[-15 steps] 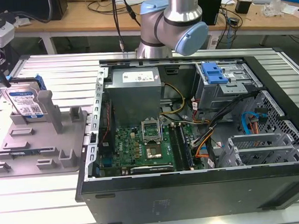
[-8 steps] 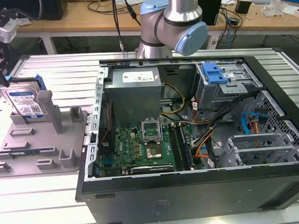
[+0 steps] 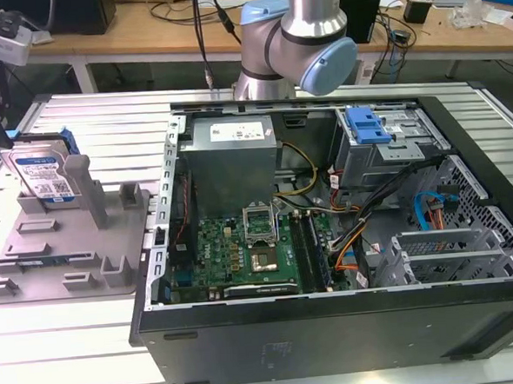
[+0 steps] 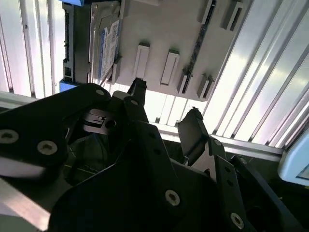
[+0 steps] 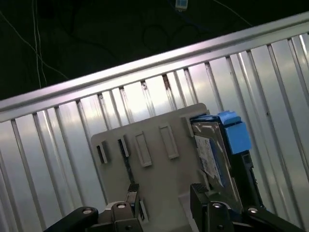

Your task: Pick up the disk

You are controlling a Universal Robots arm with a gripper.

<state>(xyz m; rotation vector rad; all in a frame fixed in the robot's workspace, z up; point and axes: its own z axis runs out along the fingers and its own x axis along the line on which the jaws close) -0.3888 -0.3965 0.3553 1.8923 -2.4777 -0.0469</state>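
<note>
Black end effector (image 4: 165, 104) sits closest to us in both wrist views, its two fingers (image 4: 195, 130) spread apart, nothing pinched between them. Beyond the fingertips we see the grey holder fixture (image 4: 164, 29), with its small raised blocks. We log the disk (image 5: 212, 150) standing on edge in a slot at one corner of that holder, white-and-blue label showing, blue side rail (image 5: 236, 133) along its edge. The fingers look clear of it. The holder rests on a ribbed metal surface (image 3: 86, 115). In the exterior view the disk is at the far left, leaning slightly, well apart from the open computer case (image 3: 329, 240). The arm (image 3: 303, 32) rises behind that case.
</note>
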